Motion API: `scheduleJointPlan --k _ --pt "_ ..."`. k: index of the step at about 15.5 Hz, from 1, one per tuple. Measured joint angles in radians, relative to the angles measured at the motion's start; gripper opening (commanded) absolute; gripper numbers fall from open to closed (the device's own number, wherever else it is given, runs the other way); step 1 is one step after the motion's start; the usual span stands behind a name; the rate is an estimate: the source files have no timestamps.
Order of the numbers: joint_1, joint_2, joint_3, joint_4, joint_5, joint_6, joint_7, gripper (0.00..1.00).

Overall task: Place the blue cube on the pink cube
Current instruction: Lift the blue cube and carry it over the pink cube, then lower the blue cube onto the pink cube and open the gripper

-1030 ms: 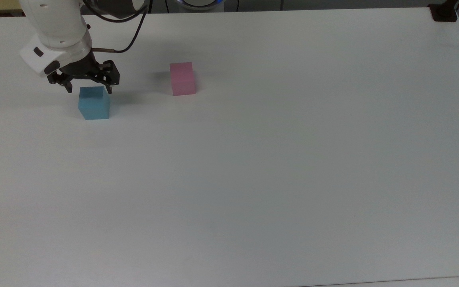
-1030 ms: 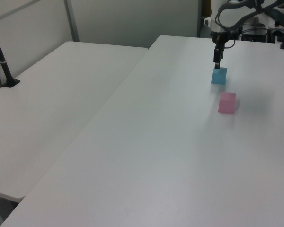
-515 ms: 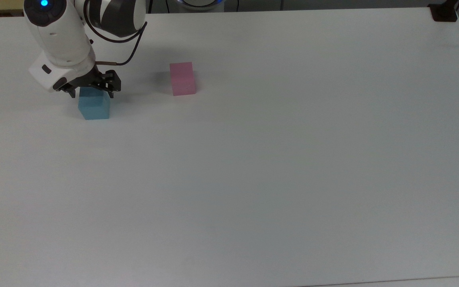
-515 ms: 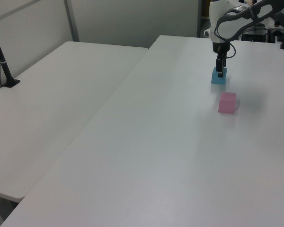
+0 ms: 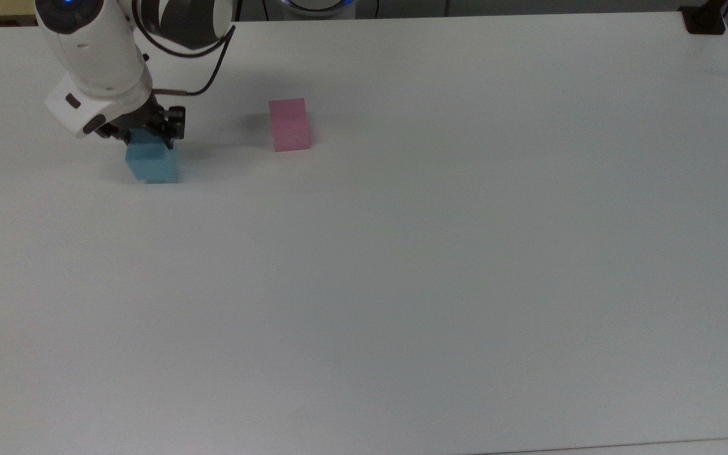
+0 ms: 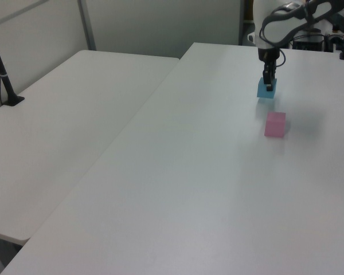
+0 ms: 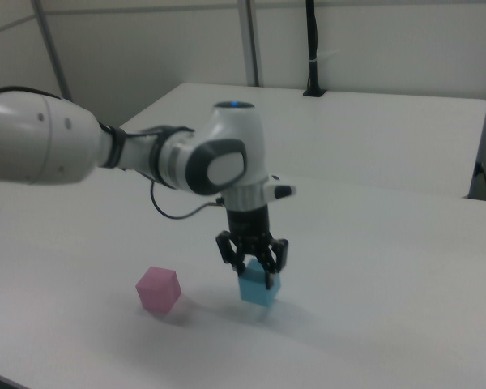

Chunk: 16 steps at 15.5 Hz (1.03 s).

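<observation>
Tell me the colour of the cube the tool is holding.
Light sky blue, matte small cube, clearest in the right view.

A robot arm with glossy white rounded shells and dark grey bands at its joints. A small blue light glows on top of the wrist housing. A thin black cable loops out from the arm and curves back to the wrist. Below the white wrist block sits a black gripper (image 7: 254, 271) with two short black fingers (image 7: 269, 278) and angular linkages.

White table (image 5: 440, 265); second table (image 6: 63, 132) alongside; black pole (image 6: 1, 71) on it.
</observation>
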Motion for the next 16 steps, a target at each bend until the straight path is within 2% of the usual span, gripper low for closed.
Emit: scheduleJointPlan --k 4,7,10,13,16 --pt "0.010 -0.157 0.078 0.004 0.001 -0.264 0.000 0.51" --pt "0.031 -0.266 0.145 -0.027 0.025 -0.379 0.008 0.51" --pt "0.089 -0.324 0.168 -0.111 0.058 -0.395 0.052 0.51" --pt "0.150 -0.329 0.170 -0.182 0.066 -0.378 0.122 0.51" --pt "0.175 -0.326 0.171 -0.257 0.066 -0.228 0.180 0.51"
